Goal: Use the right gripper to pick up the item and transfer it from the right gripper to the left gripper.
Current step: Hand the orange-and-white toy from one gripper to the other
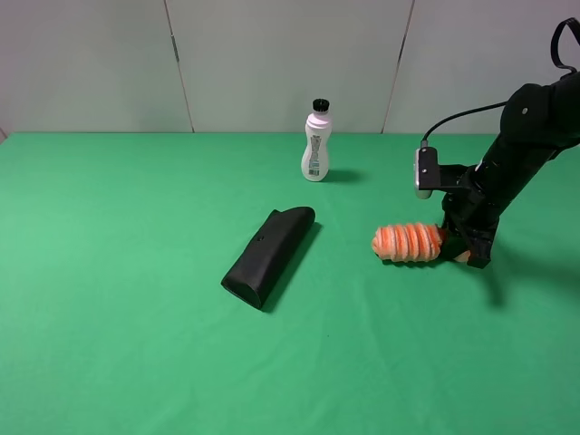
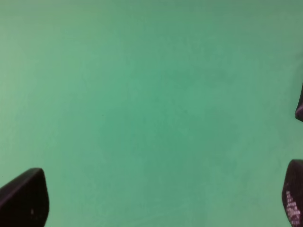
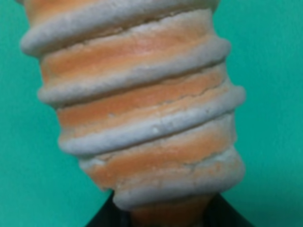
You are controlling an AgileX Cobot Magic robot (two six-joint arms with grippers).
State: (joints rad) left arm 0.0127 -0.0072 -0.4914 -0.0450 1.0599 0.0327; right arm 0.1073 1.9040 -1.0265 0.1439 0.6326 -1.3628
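The item (image 1: 408,242), an orange roll with cream ribs, lies on the green table (image 1: 136,317) right of the middle. My right gripper (image 1: 456,249) is down at the roll's right end, its fingers closed around that end. In the right wrist view the roll (image 3: 137,104) fills the picture and its near end narrows between the black fingers (image 3: 102,221). My left gripper (image 2: 156,198) is out of the exterior high view. In the left wrist view its two fingertips (image 2: 23,198) stand wide apart over bare green cloth, holding nothing.
A black wedge-shaped case (image 1: 269,256) lies left of the roll near the table's middle. A white bottle with a black cap (image 1: 315,145) stands upright at the back. A grey panelled wall (image 1: 272,54) bounds the far side.
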